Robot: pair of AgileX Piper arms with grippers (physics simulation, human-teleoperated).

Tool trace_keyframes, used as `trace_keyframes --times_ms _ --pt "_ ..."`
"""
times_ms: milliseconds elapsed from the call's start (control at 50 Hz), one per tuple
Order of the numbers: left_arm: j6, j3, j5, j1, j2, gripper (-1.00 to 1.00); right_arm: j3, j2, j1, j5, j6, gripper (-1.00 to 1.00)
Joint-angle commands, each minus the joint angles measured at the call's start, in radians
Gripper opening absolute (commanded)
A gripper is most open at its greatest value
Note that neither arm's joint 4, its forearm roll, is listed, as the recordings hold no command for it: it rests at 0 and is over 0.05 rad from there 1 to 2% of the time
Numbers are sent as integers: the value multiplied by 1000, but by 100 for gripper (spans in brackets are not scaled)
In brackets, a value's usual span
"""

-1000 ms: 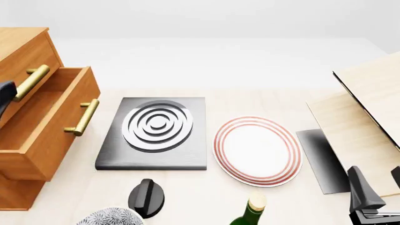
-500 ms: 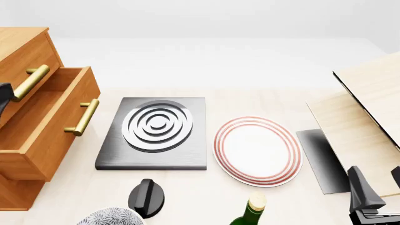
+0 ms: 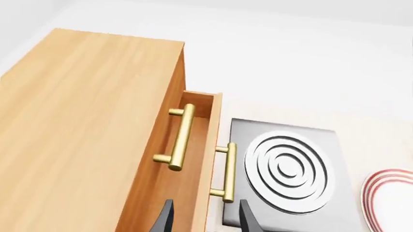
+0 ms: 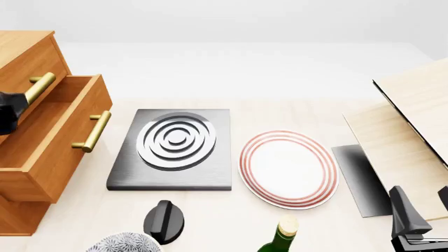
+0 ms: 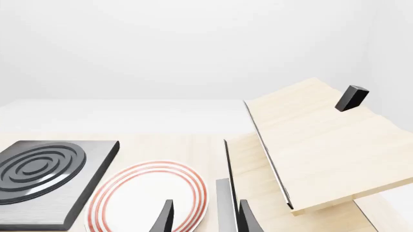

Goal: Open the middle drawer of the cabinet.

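The cabinet (image 4: 28,50) stands at the far left of the front view. Its middle drawer (image 4: 66,152) is pulled well out, its brass handle (image 4: 92,131) facing the table and its inside showing bare. The top drawer's handle (image 4: 33,90) sits further back. My left gripper (image 4: 10,113) shows only as a black piece at the left edge, over the pulled-out drawer. In the left wrist view its fingers (image 3: 164,220) stand open with nothing between them, a short way back from the middle drawer's handle (image 3: 227,171). My right gripper (image 4: 425,207) is open at the bottom right.
A dark hob (image 4: 175,147) with ringed burner lies right of the drawer, then a red-rimmed plate (image 4: 288,168). A black knob (image 4: 163,220), patterned bowl (image 4: 123,244) and green bottle (image 4: 280,239) line the near edge. Pale wood boards (image 4: 413,115) lean at the right.
The left gripper has shifted slightly right, further into the front view. The drawer and the right arm have not moved.
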Motion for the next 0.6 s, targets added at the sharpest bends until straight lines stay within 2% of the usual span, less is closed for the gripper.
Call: trace_keyframes --times_ms 20,480,520,560,600 --pt "-36 5 2 0 4 100 2 0 2 -2 1 100" --pt "-51 34 -13 4 25 100 2 1 2 -2 1 100" --pt "-18 34 -24 24 7 100 2 1 2 -2 0 100" --pt "-37 39 -21 13 22 100 2 0 1 -2 2 100" --pt "-25 40 -27 25 16 100 2 0 2 -2 1 100"
